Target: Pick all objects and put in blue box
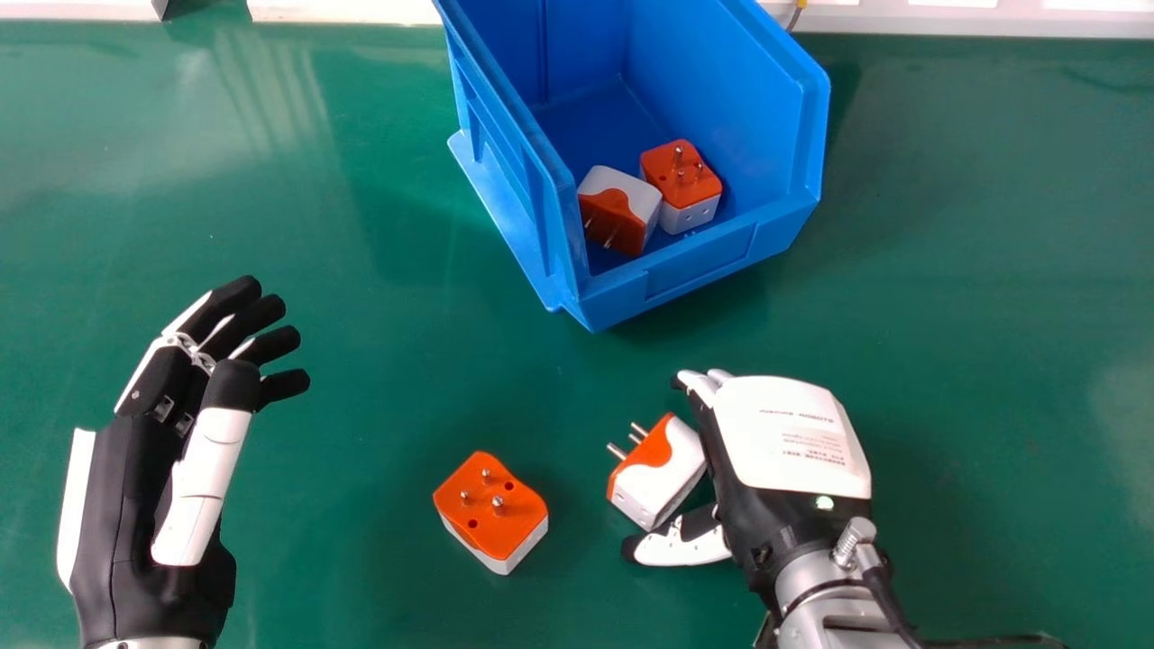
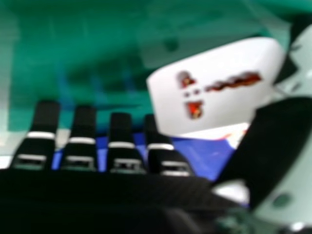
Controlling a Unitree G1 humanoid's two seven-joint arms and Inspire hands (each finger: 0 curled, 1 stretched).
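Since one orange-and-white plastic plug adapter (image 1: 663, 478) lies prongs-sideways on the glossy green desk (image 1: 361, 469), the right hand (image 1: 789, 442) sits low beside it, fingers straight, thumb spread wide opposite, presumably to pinch its flat sides before lifting toward the open-topped blue plastic box (image 1: 703, 263).

Bright, w/ soft glare on grn tbl (image 1: 189, 180).
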